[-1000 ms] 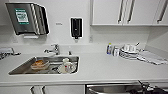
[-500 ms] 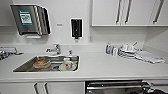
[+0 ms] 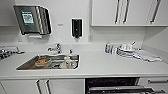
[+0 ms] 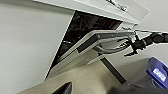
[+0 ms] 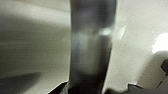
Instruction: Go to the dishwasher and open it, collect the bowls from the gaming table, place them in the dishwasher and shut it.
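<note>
One dishwasher [image 3: 112, 86], door ajar

The right arm [image 4: 152, 38] reaches in dark and jointed, stretched out nearly level; its hand [image 4: 132, 47] sits at the bar handle [image 4: 113, 45] of the half-lowered dishwasher [image 4: 100, 40] door; whether its fingers grip the bar cannot be told; the handle looms close before the right wrist.

A white countertop [image 3: 100, 65] holds a sunken steel sink [image 3: 27, 64]. Below it, right of the sink, the stainless-fronted dishwasher [image 4: 105, 40] stands part-open, the right gripper [image 4: 132, 47] at the door's bar handle [image 5: 91, 45]. Stacked white dishes [image 3: 126, 50] sit on the counter above.
</note>
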`<state>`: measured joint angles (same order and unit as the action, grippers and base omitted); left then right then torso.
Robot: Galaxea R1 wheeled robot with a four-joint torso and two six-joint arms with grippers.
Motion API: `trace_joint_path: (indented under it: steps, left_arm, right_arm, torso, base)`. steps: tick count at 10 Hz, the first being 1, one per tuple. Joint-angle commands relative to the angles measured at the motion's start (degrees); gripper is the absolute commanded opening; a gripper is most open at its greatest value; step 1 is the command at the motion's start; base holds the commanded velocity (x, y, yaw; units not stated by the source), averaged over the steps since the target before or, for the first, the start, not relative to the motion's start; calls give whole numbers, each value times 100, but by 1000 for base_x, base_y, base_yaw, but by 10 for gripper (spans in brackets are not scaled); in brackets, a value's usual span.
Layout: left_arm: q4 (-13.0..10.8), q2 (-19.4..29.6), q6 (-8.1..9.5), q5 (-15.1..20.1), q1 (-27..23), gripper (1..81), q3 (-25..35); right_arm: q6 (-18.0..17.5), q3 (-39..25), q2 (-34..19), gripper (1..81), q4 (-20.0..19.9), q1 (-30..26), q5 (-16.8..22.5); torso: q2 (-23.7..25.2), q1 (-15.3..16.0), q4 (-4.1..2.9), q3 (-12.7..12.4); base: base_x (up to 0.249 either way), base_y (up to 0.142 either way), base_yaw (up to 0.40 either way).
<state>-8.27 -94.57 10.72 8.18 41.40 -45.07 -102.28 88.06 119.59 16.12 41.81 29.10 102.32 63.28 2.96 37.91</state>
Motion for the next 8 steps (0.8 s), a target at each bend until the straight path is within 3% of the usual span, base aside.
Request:
trace_joint_path:
  steps: [1, 8]
  left_arm:
    - [0, 184, -8, 61, -462, 811, 130]
    - [-35, -27, -8, 70, -400, 811, 68]
  right_arm:
    - [-213, 456, -249, 811, -135, 94, 809]
    - [-196, 685, -161, 811, -126, 552, 333]
  torso:
    - [0, 0, 0, 0]
    - [0, 0, 0, 2]
  base:
    - [-76, 0, 0]
    - [-76, 0, 0]
